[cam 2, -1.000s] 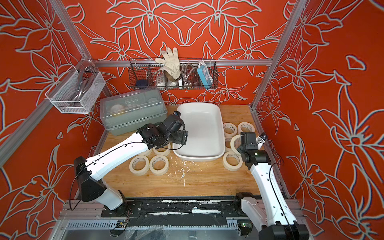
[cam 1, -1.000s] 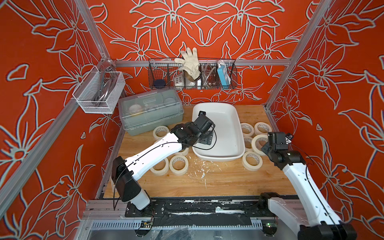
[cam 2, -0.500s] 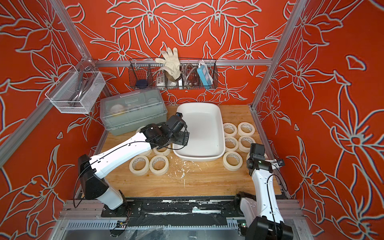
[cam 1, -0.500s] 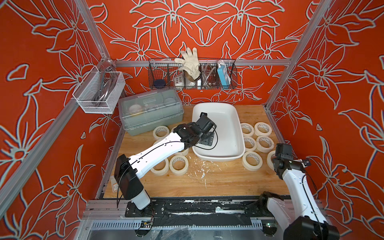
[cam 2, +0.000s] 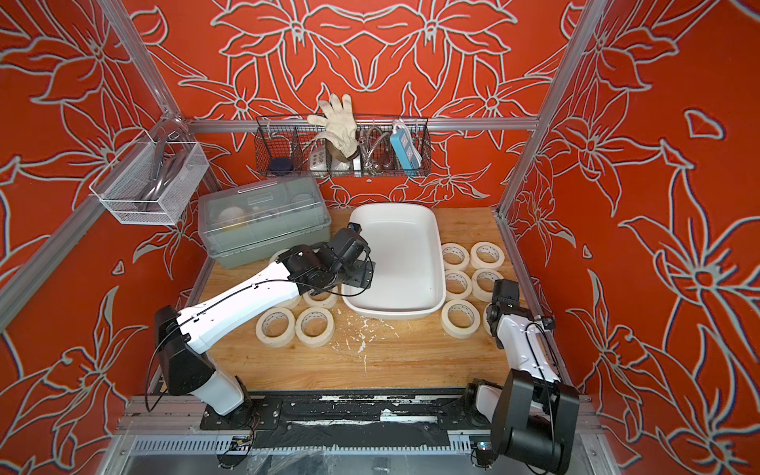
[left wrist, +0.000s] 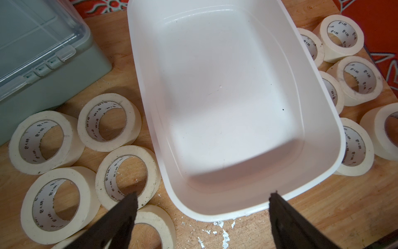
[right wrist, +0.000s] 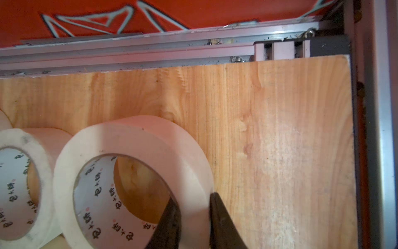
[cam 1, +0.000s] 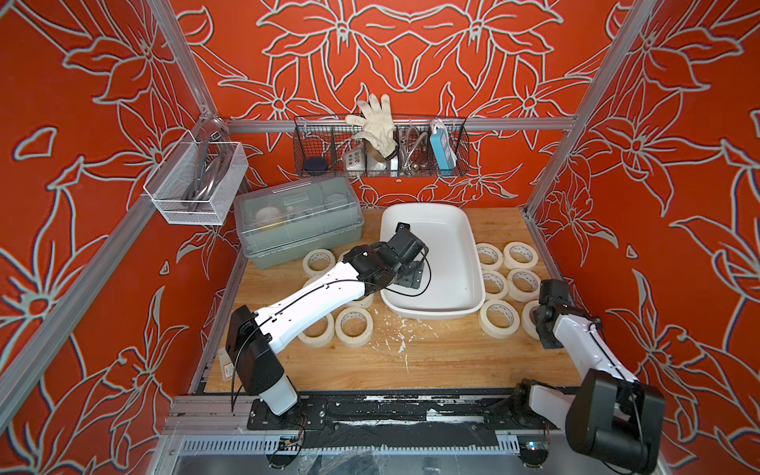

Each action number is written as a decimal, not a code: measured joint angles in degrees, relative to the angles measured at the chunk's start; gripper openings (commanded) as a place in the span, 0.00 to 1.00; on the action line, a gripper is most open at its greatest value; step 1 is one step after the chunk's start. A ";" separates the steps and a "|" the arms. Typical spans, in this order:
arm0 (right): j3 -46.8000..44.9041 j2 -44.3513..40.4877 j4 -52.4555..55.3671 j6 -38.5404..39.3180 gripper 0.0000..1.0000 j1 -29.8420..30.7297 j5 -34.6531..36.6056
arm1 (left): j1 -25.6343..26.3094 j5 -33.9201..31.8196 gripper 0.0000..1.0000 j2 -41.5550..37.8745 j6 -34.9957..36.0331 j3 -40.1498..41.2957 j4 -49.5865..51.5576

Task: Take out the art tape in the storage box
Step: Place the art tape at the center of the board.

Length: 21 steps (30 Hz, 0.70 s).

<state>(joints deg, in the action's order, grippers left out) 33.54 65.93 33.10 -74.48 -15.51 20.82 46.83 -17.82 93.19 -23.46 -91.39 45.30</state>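
Wood tabletop [cam 1: 432, 362]: cream art tape [right wrist: 137, 138] rings flank storage box [cam 1: 448, 242]; left hand [left wrist: 202, 195] wide, right hand [right wrist: 192, 198] pinching one.

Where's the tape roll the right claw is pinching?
In a top view the tape roll is under the right gripper by the table's right edge, among the rolls right of the storage box.

Grey-green lidded box [cam 1: 298, 222] sitting at the back of the wooden surface [cam 1: 432, 362]. Black wire basket [cam 1: 320, 142] hanging on the rear wall, holding a pale glove [cam 1: 374, 123] and a blue power strip [cam 1: 442, 148]. White mesh basket [cam 1: 197, 185] hanging on the side wall.
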 measured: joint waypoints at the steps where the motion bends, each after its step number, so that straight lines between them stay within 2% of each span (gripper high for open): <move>1: 0.00 0.72 -0.48 -0.04 0.06 0.00 -0.24 | 0.00 0.00 0.93 0.00 0.00 0.00 -0.02; 4: 0.00 2.12 -2.36 -0.02 0.30 -0.11 -1.29 | 0.00 -0.02 0.93 0.00 0.00 0.00 0.00; 10: 0.00 3.02 -6.19 0.92 0.64 -0.31 -3.13 | 0.00 -0.04 0.93 0.00 0.00 0.02 0.00; 17: 1.29 1.64 -5.84 6.21 0.85 -0.37 -5.16 | 0.00 -0.37 0.93 0.00 0.02 0.02 0.00; 21: 5.68 -1.55 -5.75 10.99 0.88 -0.37 -7.69 | -0.15 -0.66 0.94 0.00 0.04 0.02 -0.02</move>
<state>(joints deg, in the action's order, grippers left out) 39.22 64.38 27.35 -63.48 -15.88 13.13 46.68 -18.48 93.19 -23.42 -91.37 45.28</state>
